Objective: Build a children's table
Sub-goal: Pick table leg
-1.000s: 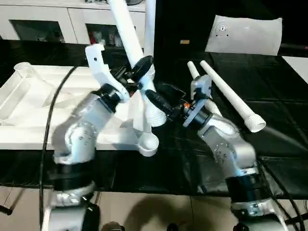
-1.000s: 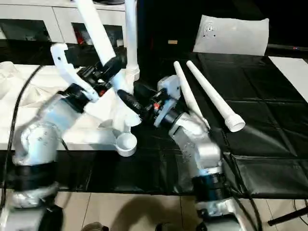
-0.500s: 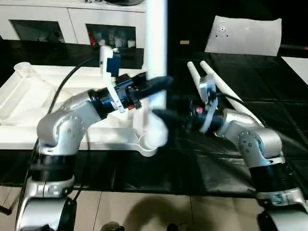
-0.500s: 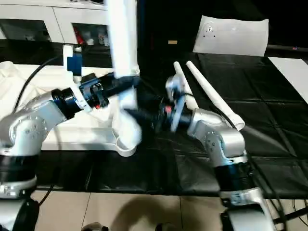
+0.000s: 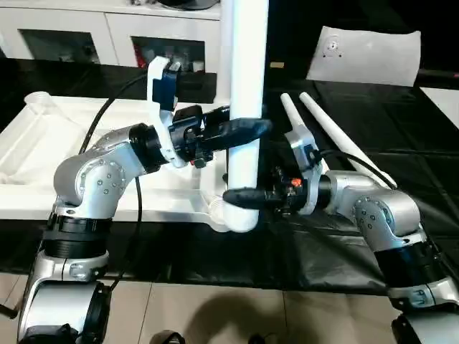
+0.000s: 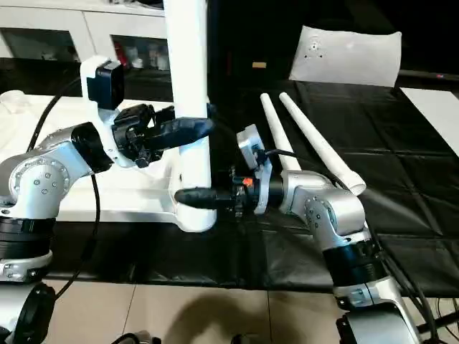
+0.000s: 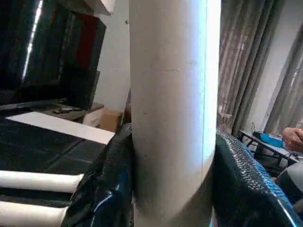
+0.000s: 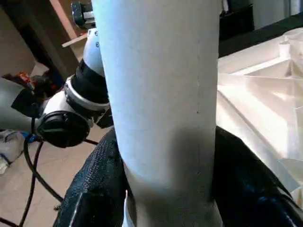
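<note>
The tabletop [image 5: 43,161] lies underside up at the black table's [image 5: 401,129] left edge. The left gripper [image 5: 244,129] clamps the upright leg [image 5: 244,86] held above the near corner socket; the right gripper [image 5: 240,196] clasps it lower. Two spare legs [image 5: 337,140] lie rightward.
</note>
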You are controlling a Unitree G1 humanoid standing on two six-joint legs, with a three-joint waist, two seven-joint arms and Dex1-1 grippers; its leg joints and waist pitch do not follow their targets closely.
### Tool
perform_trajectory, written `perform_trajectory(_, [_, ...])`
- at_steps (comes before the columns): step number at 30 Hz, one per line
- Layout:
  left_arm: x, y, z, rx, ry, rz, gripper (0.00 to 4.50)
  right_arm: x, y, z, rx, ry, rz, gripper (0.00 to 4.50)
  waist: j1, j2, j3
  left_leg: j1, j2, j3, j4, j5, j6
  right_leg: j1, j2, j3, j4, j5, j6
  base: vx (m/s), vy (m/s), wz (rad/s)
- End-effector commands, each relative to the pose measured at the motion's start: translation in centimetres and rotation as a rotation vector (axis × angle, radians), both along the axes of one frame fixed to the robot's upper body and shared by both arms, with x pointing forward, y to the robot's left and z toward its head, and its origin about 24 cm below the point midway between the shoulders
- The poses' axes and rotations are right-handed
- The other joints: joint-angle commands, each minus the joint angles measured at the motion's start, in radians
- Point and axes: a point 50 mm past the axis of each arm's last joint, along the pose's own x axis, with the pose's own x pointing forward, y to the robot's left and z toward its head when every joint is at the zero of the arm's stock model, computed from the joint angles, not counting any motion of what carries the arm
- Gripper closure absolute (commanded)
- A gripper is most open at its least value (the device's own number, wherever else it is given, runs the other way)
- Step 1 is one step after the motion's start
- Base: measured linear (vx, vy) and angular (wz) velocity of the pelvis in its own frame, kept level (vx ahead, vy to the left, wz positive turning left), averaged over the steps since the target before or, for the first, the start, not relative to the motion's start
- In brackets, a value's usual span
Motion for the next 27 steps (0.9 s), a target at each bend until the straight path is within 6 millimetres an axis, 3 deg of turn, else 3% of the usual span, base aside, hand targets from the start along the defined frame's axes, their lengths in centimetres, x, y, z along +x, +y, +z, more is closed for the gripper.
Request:
perform_trajectory(1, [-0.3, -0.3, 0.5, 0.028, -0.045, -0.044, 2.66, -0.1, -0.2, 0.7, 0.026, -0.007, 0.027, 2.47, 0.003, -0.005, -0.08, 0.002, 0.005, 0.02, -0.059, -0.086, 0.015, 0.07, -0.073, 0.036, -0.067, -0.235, -0.147, 0.0, 0.0, 0.0])
perform_trajectory(13, [0.0, -0.3, -0.4, 0.102, -0.026, 0.042, 2.66, 0.1, 0.4, 0.2, 0.019, -0.036, -0.042, 2.51, 0.006, -0.005, -0.081, 0.002, 0.004, 0.02, -0.061, -0.097, 0.01, 0.068, -0.075, 0.032, -0.067, -0.243, -0.144, 0.0, 0.0, 0.0])
perform_trajectory(15, [0.0, -0.3, -0.3, 0.091, -0.016, 0.051, 1.96, 0.2, 0.5, 0.2, 0.022, -0.045, -0.072, 2.52, 0.006, -0.004, -0.081, 0.002, 0.004, 0.02, -0.061, -0.097, 0.008, 0.069, -0.076, 0.031, -0.066, -0.24, -0.145, 0.0, 0.0, 0.0])
perform_trajectory(18, [-0.2, -0.1, -0.4, 0.104, -0.044, 0.091, 1.93, 0.7, 0.7, 0.0, 0.015, -0.061, -0.158, 2.53, 0.003, -0.001, -0.081, 0.001, 0.007, 0.018, -0.063, -0.098, 0.0, 0.068, -0.078, 0.031, -0.065, -0.235, -0.145, 0.0, 0.0, 0.0])
perform_trajectory(21, [-0.2, -0.2, -1.1, 0.164, -0.078, 0.184, 1.55, 1.3, 0.9, -0.1, 0.01, -0.075, -0.257, 2.55, 0.002, 0.001, -0.079, 0.002, 0.006, 0.019, -0.064, -0.108, -0.007, 0.066, -0.075, 0.031, -0.068, -0.252, -0.131, 0.0, 0.0, 0.0])
perform_trajectory(27, [0.2, -0.4, -1.7, 0.173, -0.06, 0.406, 1.54, 2.0, 1.3, -0.4, -0.006, -0.096, -0.408, 2.55, 0.001, 0.005, -0.081, 0.003, 0.006, 0.02, -0.063, -0.116, -0.018, 0.066, -0.074, 0.033, -0.067, -0.234, -0.133, 0.0, 0.0, 0.0])
